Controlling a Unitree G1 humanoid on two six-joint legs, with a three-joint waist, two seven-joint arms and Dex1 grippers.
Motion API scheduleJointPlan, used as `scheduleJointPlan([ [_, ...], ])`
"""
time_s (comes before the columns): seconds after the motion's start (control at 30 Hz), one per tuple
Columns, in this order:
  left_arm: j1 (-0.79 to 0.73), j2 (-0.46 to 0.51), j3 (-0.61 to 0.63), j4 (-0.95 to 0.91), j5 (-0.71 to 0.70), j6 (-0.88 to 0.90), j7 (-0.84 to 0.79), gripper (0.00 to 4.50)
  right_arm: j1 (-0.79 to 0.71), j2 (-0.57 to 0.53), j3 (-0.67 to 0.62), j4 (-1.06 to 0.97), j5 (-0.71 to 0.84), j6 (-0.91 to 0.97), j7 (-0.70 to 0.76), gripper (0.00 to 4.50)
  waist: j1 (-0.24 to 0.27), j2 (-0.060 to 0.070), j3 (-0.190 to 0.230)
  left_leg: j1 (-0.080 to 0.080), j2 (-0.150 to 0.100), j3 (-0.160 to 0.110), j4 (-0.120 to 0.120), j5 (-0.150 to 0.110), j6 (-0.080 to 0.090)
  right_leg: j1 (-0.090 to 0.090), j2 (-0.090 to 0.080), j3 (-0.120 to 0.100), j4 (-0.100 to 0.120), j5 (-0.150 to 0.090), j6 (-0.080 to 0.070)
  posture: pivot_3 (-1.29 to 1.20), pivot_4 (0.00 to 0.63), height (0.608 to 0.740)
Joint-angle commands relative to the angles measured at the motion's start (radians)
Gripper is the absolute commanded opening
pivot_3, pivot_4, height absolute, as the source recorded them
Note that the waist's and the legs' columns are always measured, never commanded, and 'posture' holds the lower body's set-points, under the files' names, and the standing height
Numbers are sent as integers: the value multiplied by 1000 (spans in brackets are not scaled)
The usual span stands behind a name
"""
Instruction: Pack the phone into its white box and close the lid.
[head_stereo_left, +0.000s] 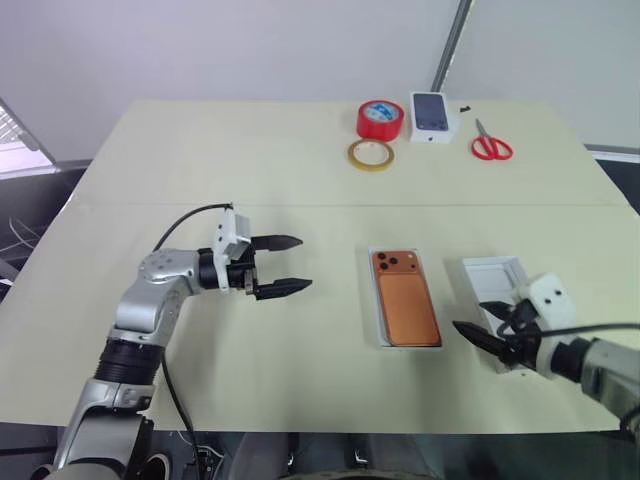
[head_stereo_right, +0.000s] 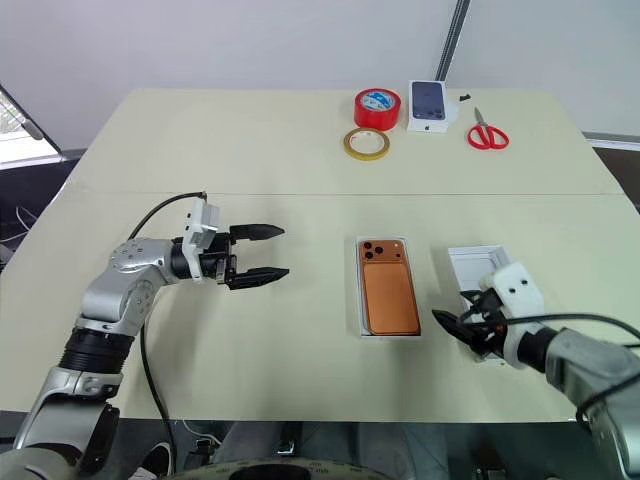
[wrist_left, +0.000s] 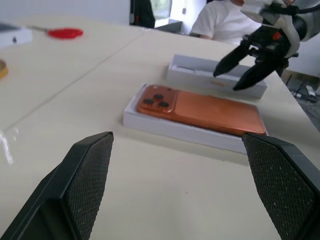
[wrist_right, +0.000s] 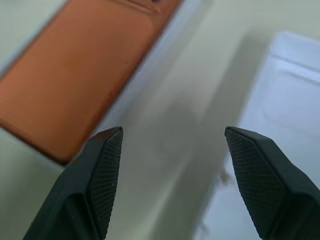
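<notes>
phone (head_stereo_left: 406, 299): lying camera-side up in the white box (head_stereo_left: 382, 330), centre-right of frame
lid (head_stereo_left: 490, 283): open side up, just right of box; light, thin card, take by long walls
left gripper (head_stereo_left: 290, 264): wide open, empty, centre-left
right gripper (head_stereo_left: 487, 338): open, empty, over lid, lower right

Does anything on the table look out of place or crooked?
Nothing looks damaged or spilled. The copper-orange smartphone lies flat and straight inside the shallow white cardboard tray. Only the all-white cardboard lid is not on yet: it lies open side up, right of the tray.
</notes>
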Motion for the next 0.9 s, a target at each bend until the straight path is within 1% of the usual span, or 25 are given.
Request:
scheduleJointPlan([
  [0.03,16,10,21,4,-3,-63,-24,4329,53,46,-54,-118,-44,-31,-81,3401,-4,1,0,0,0,0,0,0,0,0,0,0,0,0,0,0,150,740],
  [0.1,25,14,20,0,-8,-67,-30,4329,45,76,-86,-160,-20,20,-123,3401,-9,2,-1,1,0,0,0,0,0,0,0,0,0,0,0,0,150,740],
  [0.2,44,18,13,-9,-7,-90,-54,4329,19,65,-82,-197,-7,140,-168,3401,-8,2,-1,1,0,0,0,0,0,0,1,0,1,0,0,0,150,740],
  [0.43,56,19,-10,-8,-3,-140,-115,4329,-215,35,-43,-180,96,480,-209,3401,-6,2,-1,2,0,0,-1,0,0,1,1,0,0,0,0,0,150,740],
  [0.47,59,22,-15,-9,0,-149,-127,4329,-250,48,-45,-166,106,538,-213,3401,-5,2,-1,2,0,0,-1,0,0,1,1,0,0,0,0,0,150,740],
  [0.53,66,25,-19,-11,10,-168,-133,4329,-288,18,-16,-149,114,589,-204,3401,-3,2,-1,2,0,0,-1,0,0,1,1,0,0,0,0,0,150,740],
  [0.6,73,25,-22,-17,12,-174,-135,4329,-317,10,-7,-137,126,643,-195,3401,-2,2,-1,1,0,0,-1,0,0,1,1,0,-1,0,0,0,150,740],
  [0.73,94,22,-20,-40,8,-172,-118,4329,-318,-29,-2,-96,108,684,-189,3401,-2,2,-1,1,0,0,-1,0,1,1,1,0,-1,0,0,0,150,740],
  [0.83,118,20,-20,-59,10,-167,-104,4329,-340,-29,-20,-57,125,700,-196,3401,-4,2,-1,1,0,0,-1,0,1,1,1,0,-1,0,0,0,150,740],
  [0.9,131,18,-22,-71,9,-160,-93,4329,-372,-45,-4,-53,120,704,-202,3401,-7,2,-1,2,0,0,-2,0,1,1,1,0,-1,0,0,0,150,740],
])
